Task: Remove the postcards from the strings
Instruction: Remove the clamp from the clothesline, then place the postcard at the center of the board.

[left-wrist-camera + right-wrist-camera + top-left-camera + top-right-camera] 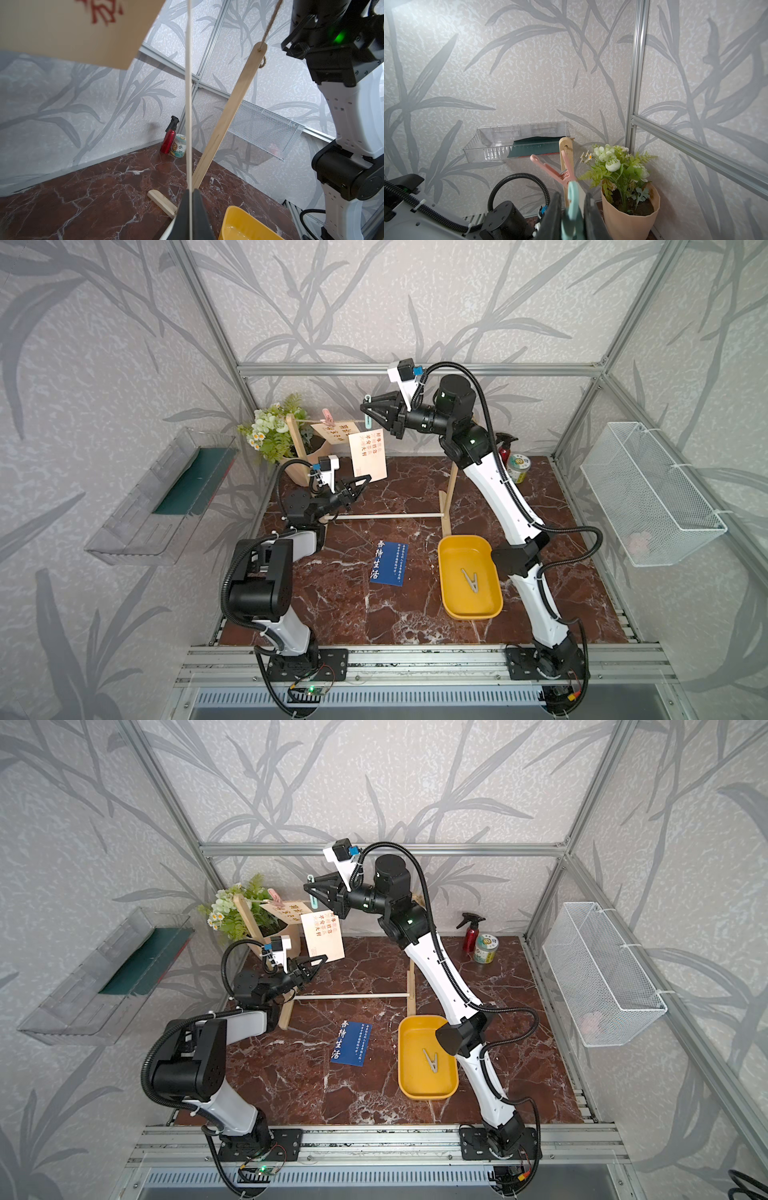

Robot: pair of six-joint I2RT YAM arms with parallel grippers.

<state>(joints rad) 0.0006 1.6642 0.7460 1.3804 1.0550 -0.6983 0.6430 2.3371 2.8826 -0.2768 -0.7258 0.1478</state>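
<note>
The pale pink-white paper postcard (368,457) is being clamped by the left gripper (366,478). The right gripper (364,406) is squeezing the teal plastic clothespeg (573,197). Pulling before release is probably risking tearing.

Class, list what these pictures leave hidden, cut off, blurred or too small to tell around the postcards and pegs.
1. Pink-white postcard: left wrist view shows only its edge, clamped in the left gripper.
2. Dark blue postcard: small print too tiny in both top views.
3. Teal peg: its grip on the twine cut off by the right wrist view's bottom edge.
</note>
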